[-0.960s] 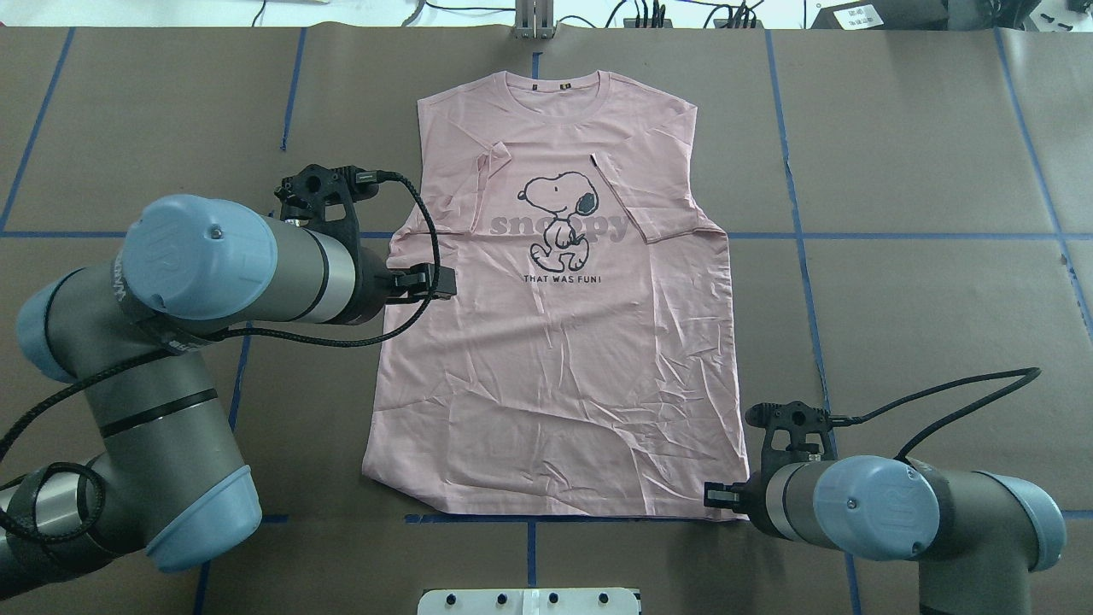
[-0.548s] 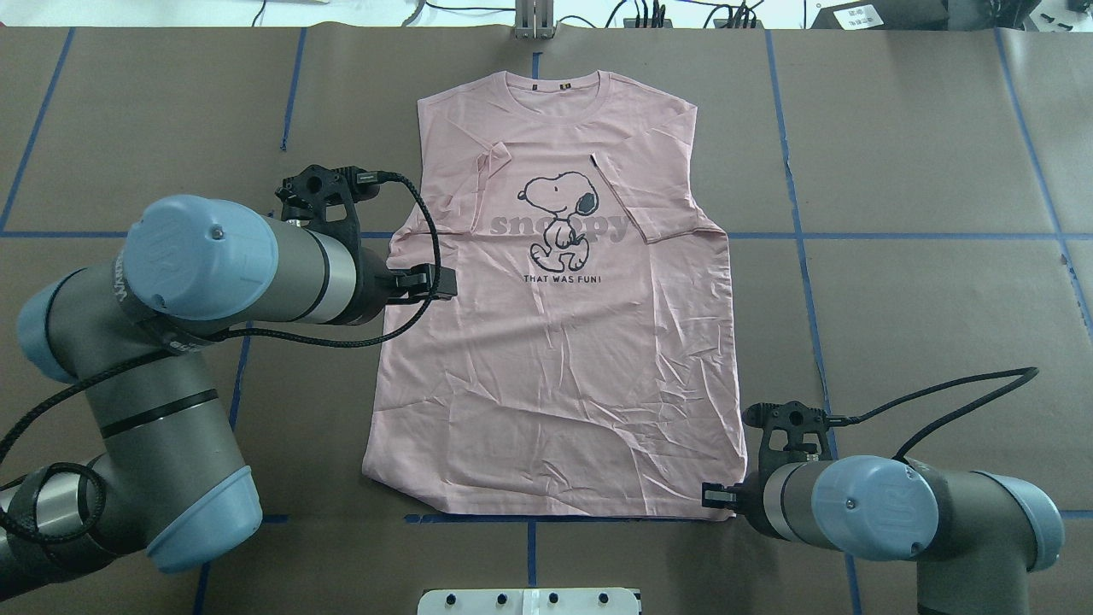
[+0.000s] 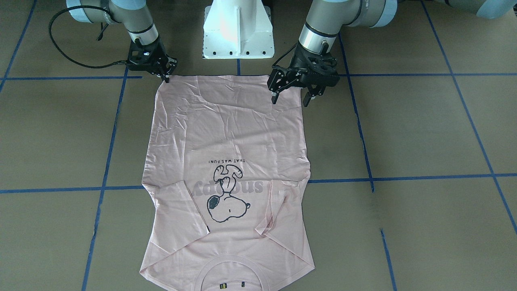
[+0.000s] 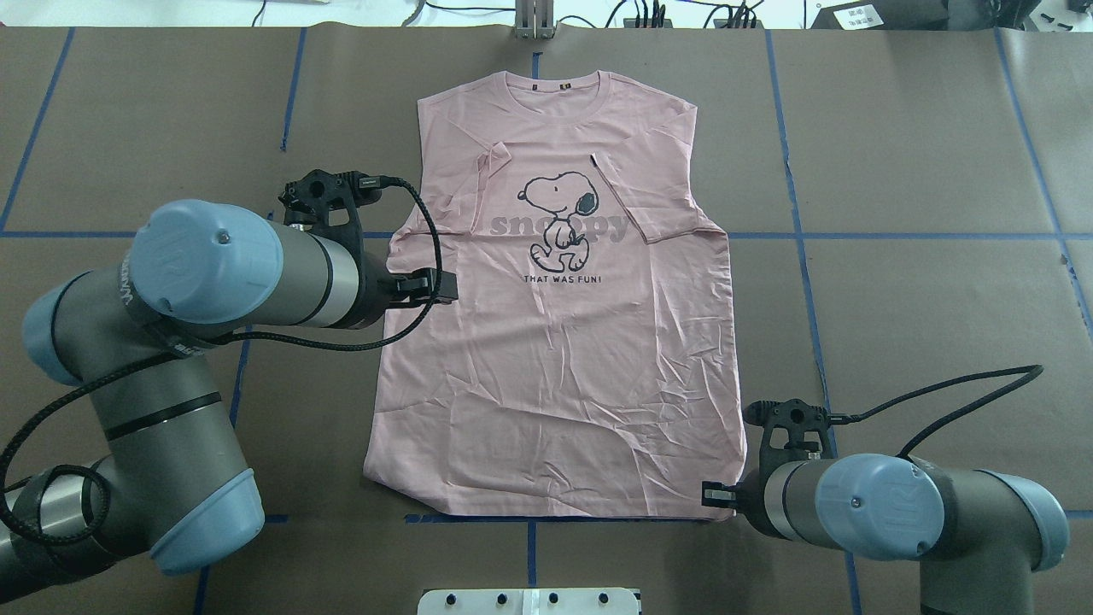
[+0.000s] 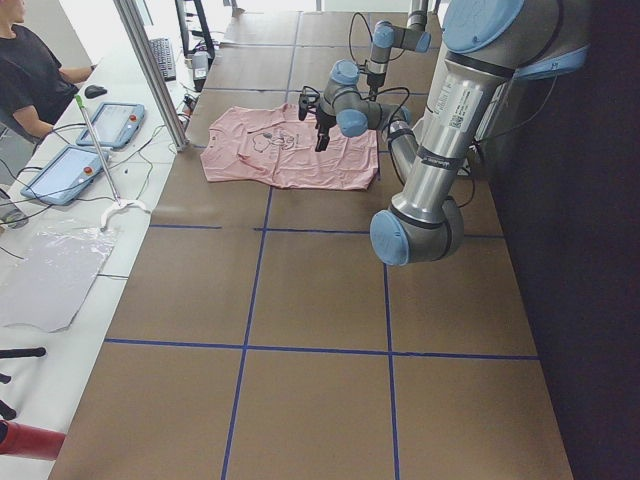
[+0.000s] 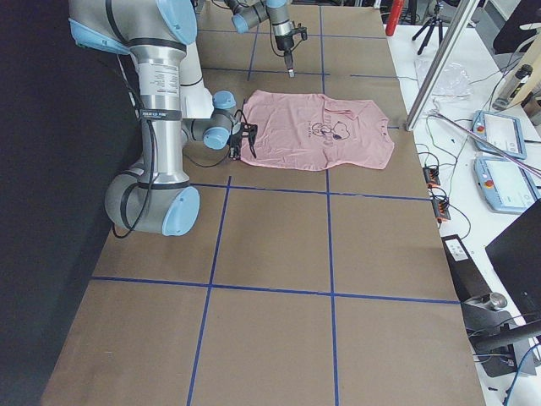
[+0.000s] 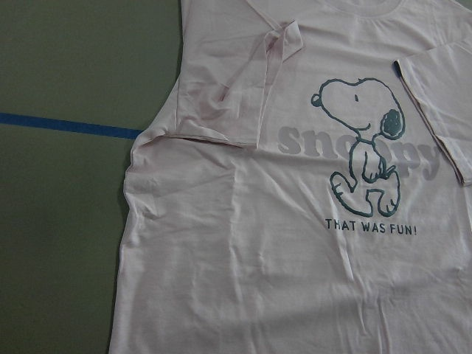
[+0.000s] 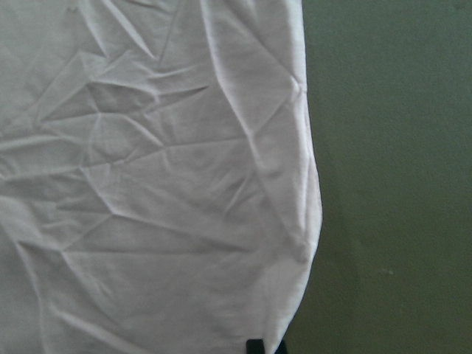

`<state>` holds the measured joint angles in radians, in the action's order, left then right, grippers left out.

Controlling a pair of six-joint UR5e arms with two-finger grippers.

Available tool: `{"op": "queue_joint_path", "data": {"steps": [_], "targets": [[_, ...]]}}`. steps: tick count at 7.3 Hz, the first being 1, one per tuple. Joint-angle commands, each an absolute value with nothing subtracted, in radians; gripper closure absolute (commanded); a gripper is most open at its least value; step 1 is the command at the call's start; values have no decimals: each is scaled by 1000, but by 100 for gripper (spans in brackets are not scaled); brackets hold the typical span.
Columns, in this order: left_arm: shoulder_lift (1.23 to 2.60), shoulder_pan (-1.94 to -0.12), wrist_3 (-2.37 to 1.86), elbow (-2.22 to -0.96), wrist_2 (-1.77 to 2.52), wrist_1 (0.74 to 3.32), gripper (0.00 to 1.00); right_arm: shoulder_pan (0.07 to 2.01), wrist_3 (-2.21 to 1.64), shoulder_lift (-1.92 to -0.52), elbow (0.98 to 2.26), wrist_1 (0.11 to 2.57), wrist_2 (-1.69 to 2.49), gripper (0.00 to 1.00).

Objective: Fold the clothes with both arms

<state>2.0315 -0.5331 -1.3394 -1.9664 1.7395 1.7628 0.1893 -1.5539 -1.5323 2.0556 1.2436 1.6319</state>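
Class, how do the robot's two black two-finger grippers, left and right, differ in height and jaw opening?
The left gripper hangs above the pale pink T-shirt, by its side edge; the right gripper sits low at the hem corner. The left's jaws are wide open; the right's look close together. Both are at the shirt's border.

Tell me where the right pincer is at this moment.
In the overhead view the right pincer is low on the right, at the near hem corner of the T-shirt.
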Motion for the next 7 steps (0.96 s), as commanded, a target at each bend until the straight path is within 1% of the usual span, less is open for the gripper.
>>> {"op": "queue_joint_path", "data": {"steps": [1, 3, 4, 5, 7], "targets": [[2007, -476, -1400, -1973, 1733, 1761, 0, 190, -1552, -1531, 2063, 1241, 1631, 100], [1990, -366, -1622, -1980, 1677, 1749, 0, 190, -1554, -1529, 2068, 1241, 1621, 100], [1965, -339, -1697, -1980, 1669, 1746, 0, 189, -1554, -1528, 2069, 1239, 1620, 100], [1924, -292, -1760, -1986, 1657, 1747, 0, 187, -1554, -1525, 2069, 1238, 1620, 100], [1885, -235, -1781, -1973, 1603, 1746, 0, 187, -1554, -1523, 2068, 1238, 1620, 100]]}}
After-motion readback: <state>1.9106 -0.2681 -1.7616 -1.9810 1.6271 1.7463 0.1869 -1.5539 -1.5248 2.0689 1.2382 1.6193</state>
